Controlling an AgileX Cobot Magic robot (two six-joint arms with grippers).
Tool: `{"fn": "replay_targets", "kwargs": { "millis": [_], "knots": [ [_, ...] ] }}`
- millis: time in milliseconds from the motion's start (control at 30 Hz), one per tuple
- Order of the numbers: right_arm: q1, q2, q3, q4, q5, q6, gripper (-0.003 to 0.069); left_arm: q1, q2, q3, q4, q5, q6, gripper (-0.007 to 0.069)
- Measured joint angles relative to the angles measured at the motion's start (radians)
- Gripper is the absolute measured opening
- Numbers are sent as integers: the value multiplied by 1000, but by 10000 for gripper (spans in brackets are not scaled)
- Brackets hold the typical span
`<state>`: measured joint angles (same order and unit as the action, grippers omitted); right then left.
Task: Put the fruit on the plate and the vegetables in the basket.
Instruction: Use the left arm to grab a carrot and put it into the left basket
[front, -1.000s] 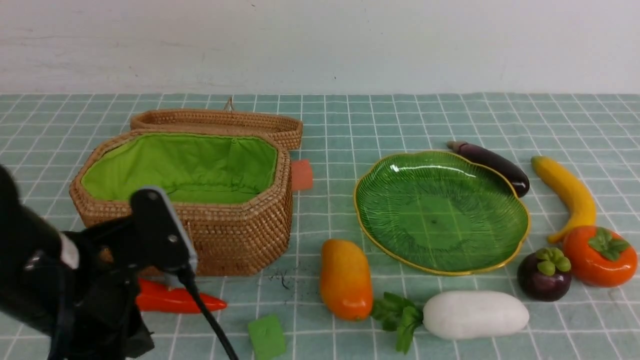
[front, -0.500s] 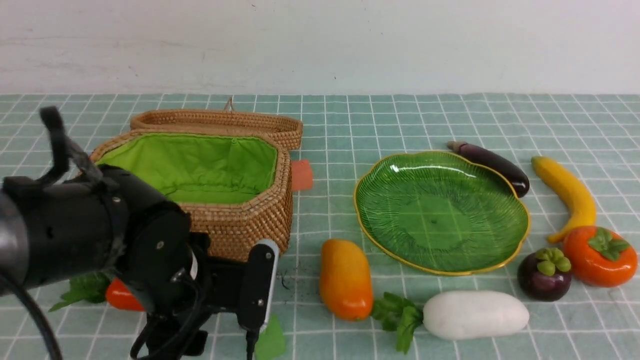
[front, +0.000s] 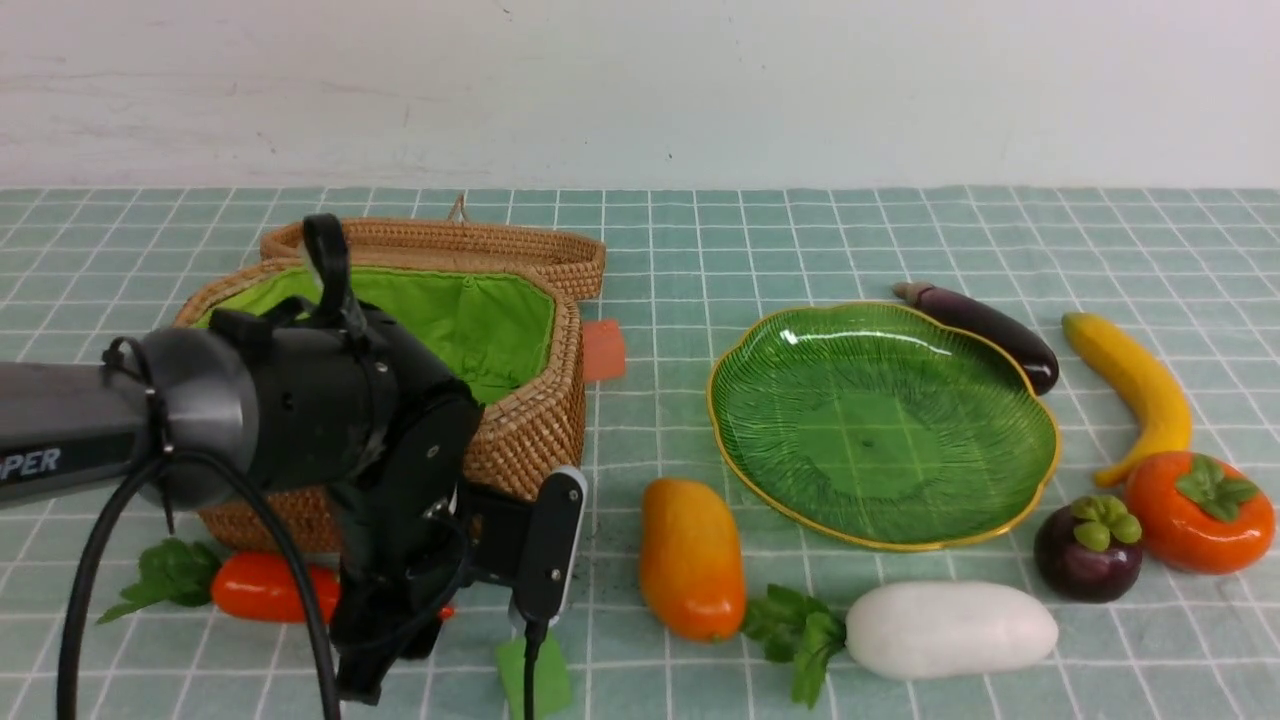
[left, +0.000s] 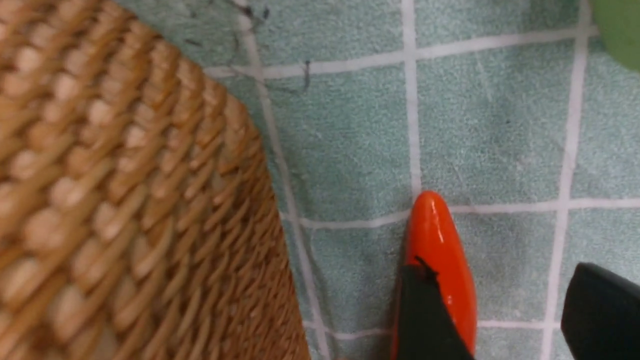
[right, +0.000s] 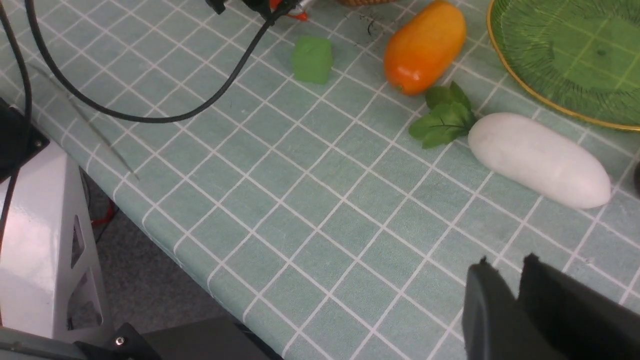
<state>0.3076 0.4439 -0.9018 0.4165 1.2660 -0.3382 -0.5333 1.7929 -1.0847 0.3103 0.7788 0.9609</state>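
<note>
While the left hand (left: 504, 272) is at the carrot (left: 450, 280), its 2 fingers stand apart

In the front view, the carrot lies on the worktop (front: 620, 440), at 6 o'clock from the basket (front: 530, 440). The hand covers part of it; its leafy end shows at 10 o'clock from the fingers and its tip at 2 o'clock. The left wrist view shows 1 finger overlapping the carrot and the other well to its side. Whether that finger touches it, I cannot tell.

The green cube (front: 533, 678) sits at 3 o'clock from the hand, and the orange-red cube (front: 603, 350) just beside the basket at 3 o'clock.

Around the plate (front: 870, 440) in the front view lie the eggplant (front: 985, 330) at 1 o'clock, banana (front: 1138, 385) at 3, persimmon (front: 1200, 520) and mangosteen (front: 1088, 560) at 4, radish (front: 950, 630) at 6, and mango (front: 692, 560) at 8.

The right hand (right: 507, 265) shows only in its wrist view, above the worktop; whether its fingers are together or slightly apart, I cannot tell.
</note>
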Motion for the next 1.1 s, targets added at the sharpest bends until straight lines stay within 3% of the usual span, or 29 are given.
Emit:
{"fn": "replay_targets", "kwargs": {
  "millis": [400, 567, 767, 967, 1100],
  "knots": [
    [0, -3, 0, 28, 0, -5, 107, -3, 63, -7, 73, 15, -31, 352],
    [0, -5, 0, 67, 0, -26, 108, -3, 67, -11, 67, 43, -65, 192],
    [0, -8, 0, 72, 0, -29, 108, -12, 62, -11, 38, 115, -76, 179],
    [0, -8, 0, 108, -12, -29, 108, -99, -78, -15, 24, 270, -240, 179],
    [0, -8, 0, 133, -143, -29, 108, -143, -202, -79, 62, 317, -370, 179]
  ]
}}
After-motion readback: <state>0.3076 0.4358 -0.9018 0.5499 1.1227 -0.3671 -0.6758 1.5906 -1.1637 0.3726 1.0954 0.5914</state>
